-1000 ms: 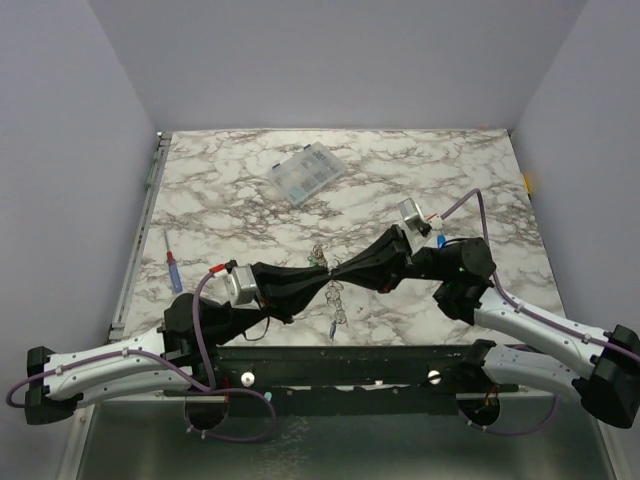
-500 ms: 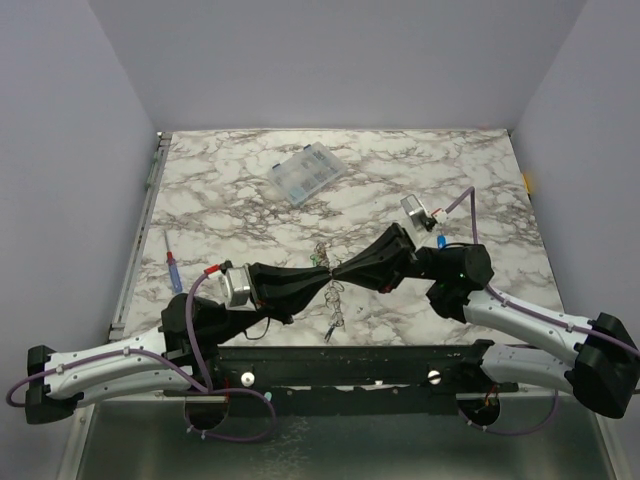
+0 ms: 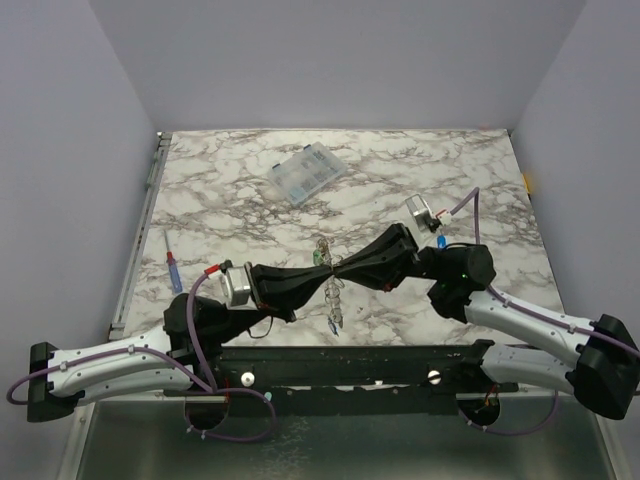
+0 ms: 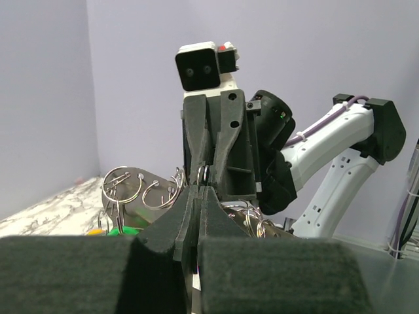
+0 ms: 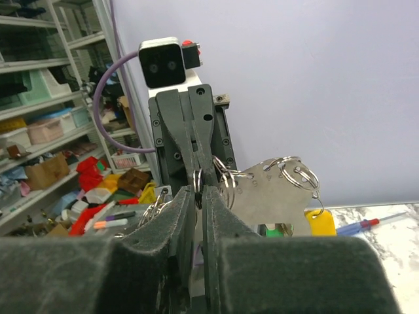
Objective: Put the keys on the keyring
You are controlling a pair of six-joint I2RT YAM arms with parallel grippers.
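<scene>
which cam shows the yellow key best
Right wrist: the yellow key hangs in the open, below the edge of the metal plate. Left wrist shows only a yellow sliver, mostly hidden. Top external: too small to tell.

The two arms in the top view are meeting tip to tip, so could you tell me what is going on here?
The left hand is shut on one small split ring, held above the middle of the table, and the right hand is opening to let go of it. A bunch of rings hangs below it, with a metal plate and a yellow tag among them. The clear box and screwdriver lie apart, untouched.
</scene>
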